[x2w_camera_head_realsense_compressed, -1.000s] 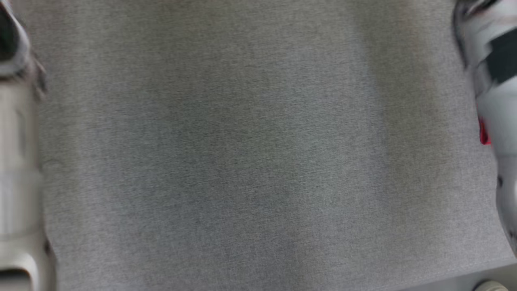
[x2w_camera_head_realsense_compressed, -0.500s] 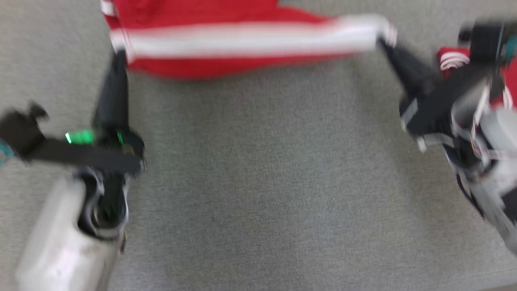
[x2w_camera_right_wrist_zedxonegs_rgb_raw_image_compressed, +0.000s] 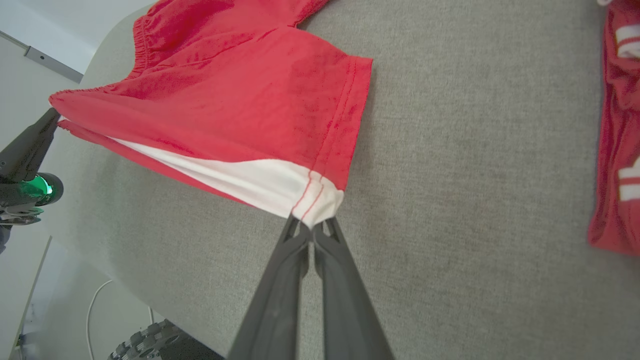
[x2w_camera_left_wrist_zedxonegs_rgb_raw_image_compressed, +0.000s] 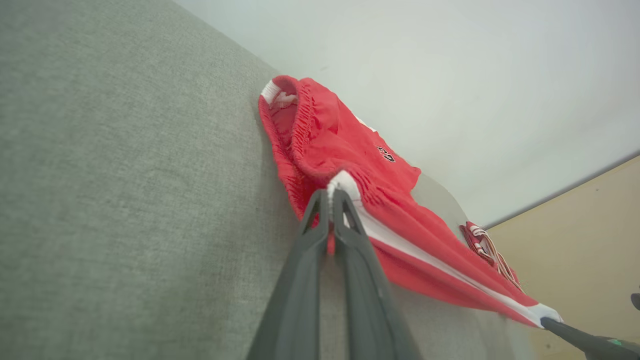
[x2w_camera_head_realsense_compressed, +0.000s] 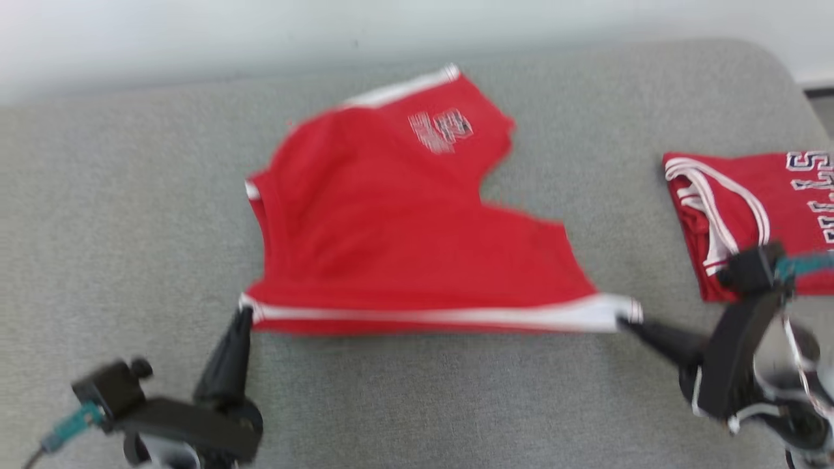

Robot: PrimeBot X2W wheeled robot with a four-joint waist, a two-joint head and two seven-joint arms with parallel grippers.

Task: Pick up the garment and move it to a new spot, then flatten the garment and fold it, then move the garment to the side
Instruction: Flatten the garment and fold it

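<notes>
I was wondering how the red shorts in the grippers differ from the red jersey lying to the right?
The shorts are spread wide, stretched by their near edge between the left gripper and the right gripper; the jersey lies folded, held by neither. The shorts carry a broad white band and a small mark; the jersey has thin white piping and large letters. Both are red with white trim.

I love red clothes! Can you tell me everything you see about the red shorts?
The shorts are red, of thin, smooth-looking cloth, with a white stripe down the side, a gathered stretchy waistband and a small print on one leg. They lie spread on the grey cushion. The left gripper pinches the waistband end of the stripe, and the right gripper pinches its hem end, so that edge is stretched straight between them.
</notes>
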